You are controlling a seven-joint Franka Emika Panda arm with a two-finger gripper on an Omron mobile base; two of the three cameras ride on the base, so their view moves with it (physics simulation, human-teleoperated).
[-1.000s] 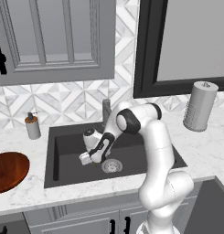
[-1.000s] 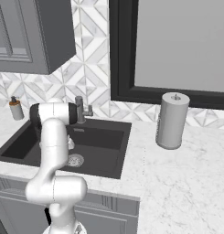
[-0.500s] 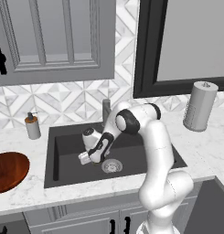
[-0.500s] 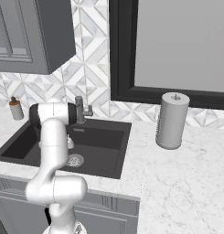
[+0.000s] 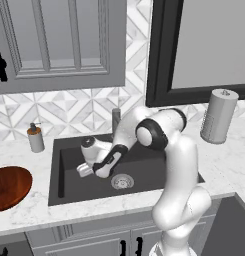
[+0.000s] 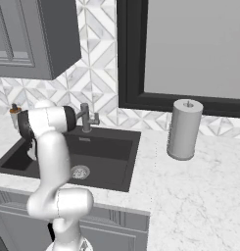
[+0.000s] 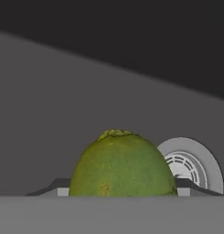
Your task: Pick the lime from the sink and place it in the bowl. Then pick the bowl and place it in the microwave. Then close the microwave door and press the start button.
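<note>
The lime (image 7: 121,167), round and yellow-green, sits right between my fingertips in the hand view, and my gripper (image 7: 122,194) is shut on it. It is low in the dark grey sink (image 5: 144,172), just left of the round metal drain (image 5: 122,181), which also shows behind the lime (image 7: 191,167). In the left base view my gripper (image 5: 100,171) reaches down into the basin and hides the lime. The reddish-brown wooden bowl (image 5: 6,187) rests on the marble counter left of the sink. The microwave and its door are out of view.
A grey faucet (image 5: 116,119) stands at the sink's back edge. A soap dispenser (image 5: 36,138) is at the back left and a paper towel roll (image 5: 219,116) at the right. Grey cabinets (image 5: 59,45) hang above.
The jaws have closed in on the lime. The arm has moved left and a little up in the sink.
</note>
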